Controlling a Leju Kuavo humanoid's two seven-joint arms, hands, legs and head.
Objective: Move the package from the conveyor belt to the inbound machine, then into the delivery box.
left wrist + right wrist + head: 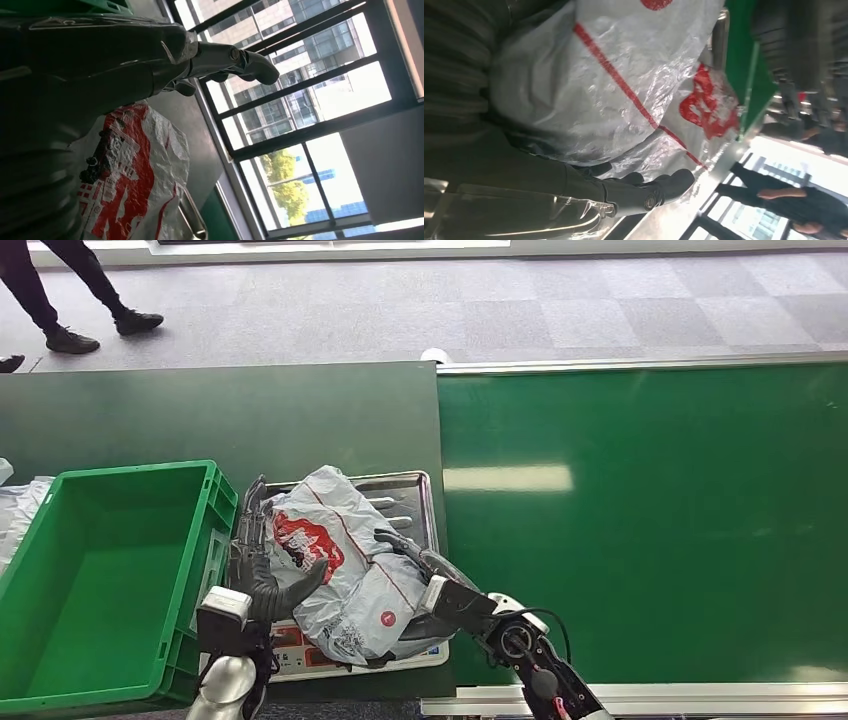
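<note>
The package (335, 565), a crumpled grey-white plastic bag with red print, lies on the metal tray of the inbound machine (410, 490). My left hand (262, 575) stands at its left side, between it and the green delivery box (100, 570), with fingers stretched out and the thumb touching the bag. The left wrist view has those fingers (225, 57) extended past the package (135, 170). My right hand (425, 575) lies against the bag's right side, its fingers straight over the top. In the right wrist view the package (599, 90) bulges against that hand (634, 192).
The green conveyor belt (650, 520) runs along the right, edged by a metal rail (640, 365). A dark green table (200, 410) lies behind the box. A person's legs (60, 290) stand at the far left on the grey carpet. White bags (15, 510) lie left of the box.
</note>
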